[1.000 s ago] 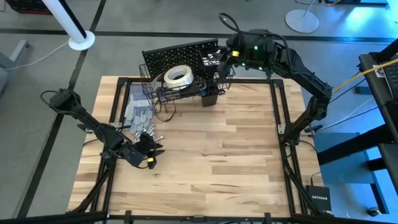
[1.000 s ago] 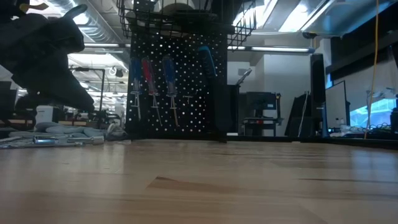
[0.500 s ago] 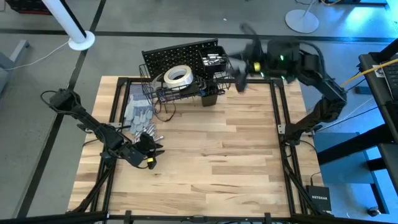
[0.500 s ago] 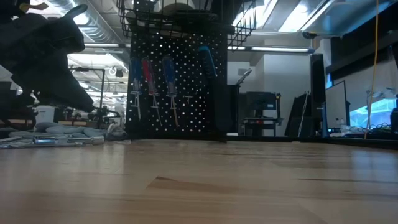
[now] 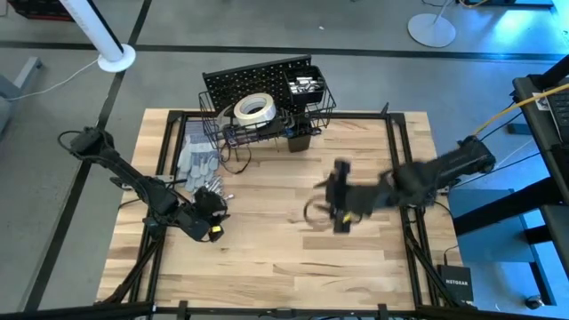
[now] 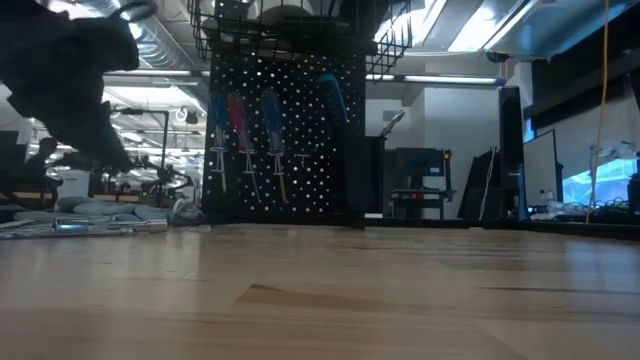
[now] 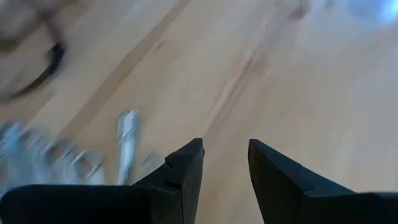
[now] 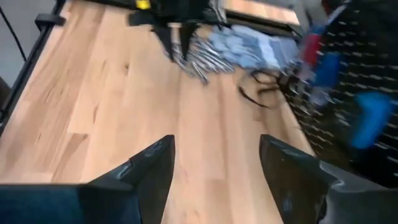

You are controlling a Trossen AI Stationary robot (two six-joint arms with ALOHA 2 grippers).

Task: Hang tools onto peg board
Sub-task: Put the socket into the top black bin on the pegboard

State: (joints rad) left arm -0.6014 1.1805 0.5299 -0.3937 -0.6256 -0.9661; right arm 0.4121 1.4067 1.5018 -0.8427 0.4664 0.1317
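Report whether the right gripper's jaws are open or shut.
Open. In the right wrist view the right gripper shows bare wooden table between its two spread jaws, with nothing held between them.

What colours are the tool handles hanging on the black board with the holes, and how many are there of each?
Red handles: 1
Dark blue handles: 2
Light blue handles: 1
Total: 4
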